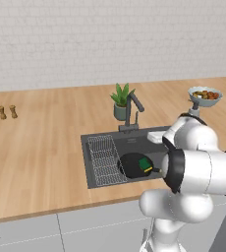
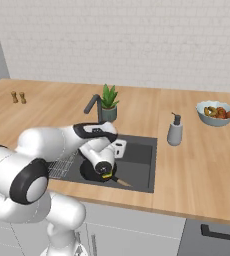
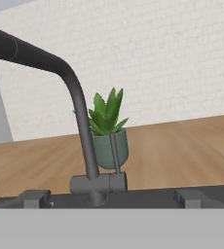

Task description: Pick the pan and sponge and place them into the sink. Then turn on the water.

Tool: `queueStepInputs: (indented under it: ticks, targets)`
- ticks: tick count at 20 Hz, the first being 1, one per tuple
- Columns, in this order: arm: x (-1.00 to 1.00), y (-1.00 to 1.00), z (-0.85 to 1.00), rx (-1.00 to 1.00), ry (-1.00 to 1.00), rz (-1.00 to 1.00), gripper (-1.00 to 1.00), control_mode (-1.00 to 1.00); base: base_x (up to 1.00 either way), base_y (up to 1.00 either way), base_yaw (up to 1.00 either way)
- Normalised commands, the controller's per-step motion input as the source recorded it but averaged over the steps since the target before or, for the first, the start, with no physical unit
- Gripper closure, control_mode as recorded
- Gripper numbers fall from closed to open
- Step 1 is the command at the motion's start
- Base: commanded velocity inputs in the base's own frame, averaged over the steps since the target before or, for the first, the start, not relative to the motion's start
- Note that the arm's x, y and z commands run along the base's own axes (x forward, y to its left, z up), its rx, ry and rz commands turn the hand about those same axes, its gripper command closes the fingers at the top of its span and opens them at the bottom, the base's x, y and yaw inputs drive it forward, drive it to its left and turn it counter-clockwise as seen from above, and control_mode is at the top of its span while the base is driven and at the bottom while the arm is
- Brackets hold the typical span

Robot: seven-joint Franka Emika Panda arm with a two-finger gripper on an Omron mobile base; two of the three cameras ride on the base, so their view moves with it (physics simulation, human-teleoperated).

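The black pan lies in the dark grey sink, right of the wire rack. The green and yellow sponge rests on the pan's right part. In the right base view my forearm hides most of the pan; only a yellow edge of the sponge shows. My gripper hangs low over the sink's back part, pointing at the faucet. Its fingers show, wide apart, at the bottom of the hand view. No water runs from the faucet.
A potted plant stands just behind the faucet. A soap dispenser stands on the counter right of the sink, a grey fruit bowl farther right. Two small shakers stand far left.
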Motion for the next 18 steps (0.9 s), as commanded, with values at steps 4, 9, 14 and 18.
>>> queueStepInputs:
  ticks: [4,9,14,18]
  targets:
    - [0.17,0.00,0.06,0.00,0.00,-0.01,-1.00,-1.00,0.00,0.00,0.00]
    - [0.14,0.00,0.00,0.00,-0.01,0.00,-1.00,-1.00,0.00,0.00,0.00]
    - [0.08,0.00,0.00,0.00,0.00,0.00,-1.00,-1.00,0.00,0.00,0.00]
    - [0.19,0.00,-0.12,-0.02,0.00,0.00,-1.00,-1.00,0.00,0.00,0.00]
